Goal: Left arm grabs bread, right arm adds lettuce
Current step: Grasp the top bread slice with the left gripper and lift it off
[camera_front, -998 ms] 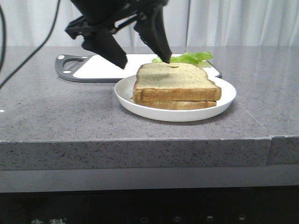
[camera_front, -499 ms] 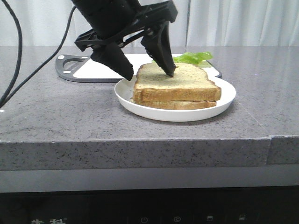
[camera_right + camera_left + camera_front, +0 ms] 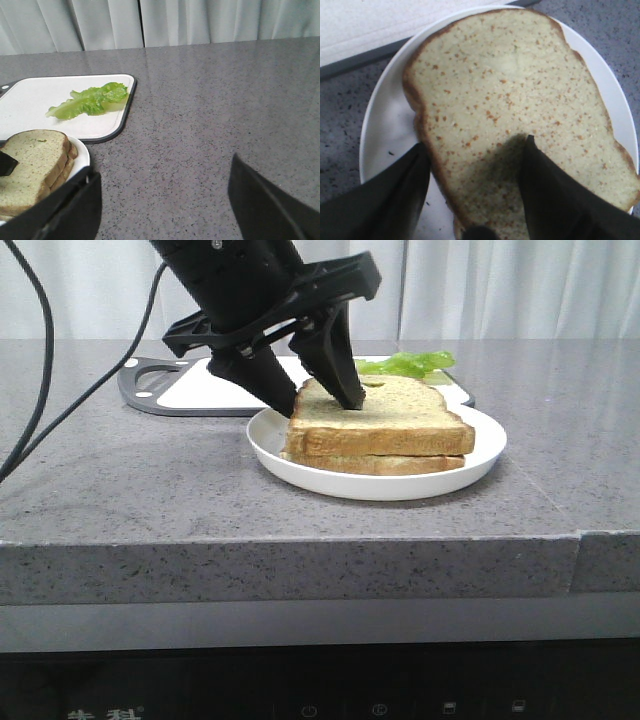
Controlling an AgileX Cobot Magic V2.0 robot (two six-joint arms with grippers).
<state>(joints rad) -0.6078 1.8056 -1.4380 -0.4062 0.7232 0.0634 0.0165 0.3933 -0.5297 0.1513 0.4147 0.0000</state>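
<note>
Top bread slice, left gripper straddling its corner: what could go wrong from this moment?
The left gripper has one finger on the bread face and one outside the crust, so closing may dent or tear the soft slice. It grips only one corner; the slice could sag or slip when lifted. The lower slice or the plate might get dragged along. The lettuce lies on the cutting board, untouched; the right gripper is open over bare counter.
</note>
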